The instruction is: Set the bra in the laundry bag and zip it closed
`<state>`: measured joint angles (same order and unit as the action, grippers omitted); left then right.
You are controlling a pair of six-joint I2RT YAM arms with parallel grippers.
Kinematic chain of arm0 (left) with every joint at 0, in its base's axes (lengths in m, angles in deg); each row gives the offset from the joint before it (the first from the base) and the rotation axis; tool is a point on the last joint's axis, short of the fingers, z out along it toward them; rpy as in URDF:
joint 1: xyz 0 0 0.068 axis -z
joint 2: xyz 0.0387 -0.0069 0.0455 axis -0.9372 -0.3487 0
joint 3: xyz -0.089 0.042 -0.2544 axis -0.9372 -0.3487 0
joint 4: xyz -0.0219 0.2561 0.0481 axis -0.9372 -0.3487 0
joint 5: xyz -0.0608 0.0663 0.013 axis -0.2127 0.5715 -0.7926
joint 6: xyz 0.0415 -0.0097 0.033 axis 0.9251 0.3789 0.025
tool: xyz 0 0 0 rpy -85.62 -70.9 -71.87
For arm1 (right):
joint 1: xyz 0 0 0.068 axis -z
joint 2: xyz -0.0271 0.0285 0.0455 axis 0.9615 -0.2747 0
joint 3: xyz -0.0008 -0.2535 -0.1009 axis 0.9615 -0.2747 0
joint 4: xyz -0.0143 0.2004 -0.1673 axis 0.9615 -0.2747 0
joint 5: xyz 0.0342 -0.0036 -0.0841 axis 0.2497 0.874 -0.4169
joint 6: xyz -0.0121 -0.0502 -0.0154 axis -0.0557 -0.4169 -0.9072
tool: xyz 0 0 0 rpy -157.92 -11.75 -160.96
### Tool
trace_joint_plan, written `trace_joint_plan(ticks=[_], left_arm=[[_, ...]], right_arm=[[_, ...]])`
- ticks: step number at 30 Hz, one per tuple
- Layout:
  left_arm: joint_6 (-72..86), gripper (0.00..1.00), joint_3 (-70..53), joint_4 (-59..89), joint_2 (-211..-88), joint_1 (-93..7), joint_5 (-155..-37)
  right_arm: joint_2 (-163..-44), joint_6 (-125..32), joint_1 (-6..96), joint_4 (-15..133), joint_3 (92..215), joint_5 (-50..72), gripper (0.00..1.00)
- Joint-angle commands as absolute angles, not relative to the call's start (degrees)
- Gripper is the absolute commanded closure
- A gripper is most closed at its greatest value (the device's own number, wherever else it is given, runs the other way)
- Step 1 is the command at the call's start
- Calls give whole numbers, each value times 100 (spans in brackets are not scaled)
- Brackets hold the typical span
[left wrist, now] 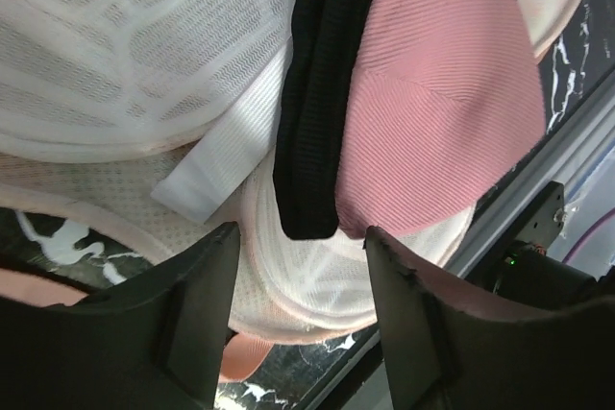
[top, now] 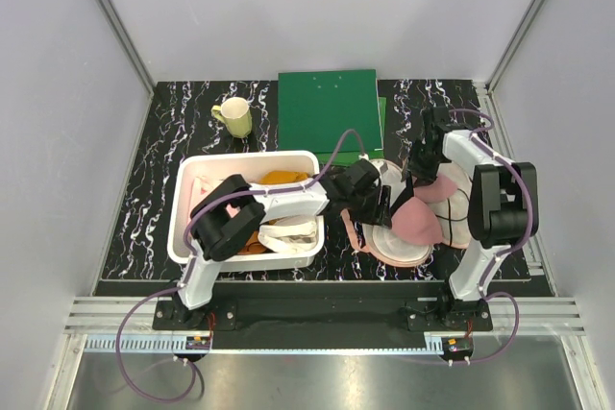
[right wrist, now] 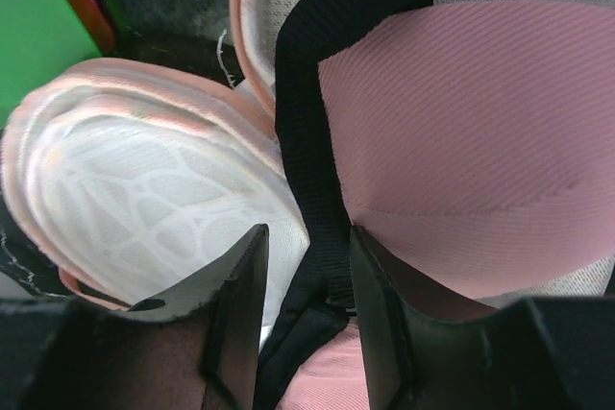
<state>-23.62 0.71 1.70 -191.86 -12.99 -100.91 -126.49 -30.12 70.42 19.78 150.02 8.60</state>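
Progress: I judge we are partway through. The bra (top: 419, 220) is at the laundry bag (top: 392, 251) but not tucked in, and no zipping has begun.
Bra position: it lies draped across the opened bag on the bench. One pink cup rests on the whitish mesh lining and its black strap (right wrist: 307, 93) runs over the rim.
Laundry bag: the clamshell is spread open with both halves showing lining. Only the bra is on it.
Left gripper (left wrist: 300, 235): jaws apart, low over the lining, with the strap end hanging between them unclamped.
Right gripper (right wrist: 307, 237): jaws half closed around the strap. I cannot tell whether they pinch it.
White bin (top: 192, 170): it holds an orange garment (top: 281, 178) and a paler pink cloth (top: 200, 189).
Left to do: push the cups and strap inside, fold the halves together and run the zipper round.
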Motion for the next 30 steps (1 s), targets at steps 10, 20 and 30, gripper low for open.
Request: trace_joint_plan(ticks=[10, 20, 30], left_arm=[[-2368, 92, 622, 341, -19187, -1194, -10321], [-2307, 100, 781, 138, -19064, -1097, -10259], [-2667, 100, 361, 753, -18926, -930, -10463]], right_arm=[[-12664, -3388, 7019, 2295, 14969, 534, 83], [-11997, -3423, 7019, 2207, 14845, 587, 100], [-11564, -4028, 6809, 2269, 14959, 1649, 100]])
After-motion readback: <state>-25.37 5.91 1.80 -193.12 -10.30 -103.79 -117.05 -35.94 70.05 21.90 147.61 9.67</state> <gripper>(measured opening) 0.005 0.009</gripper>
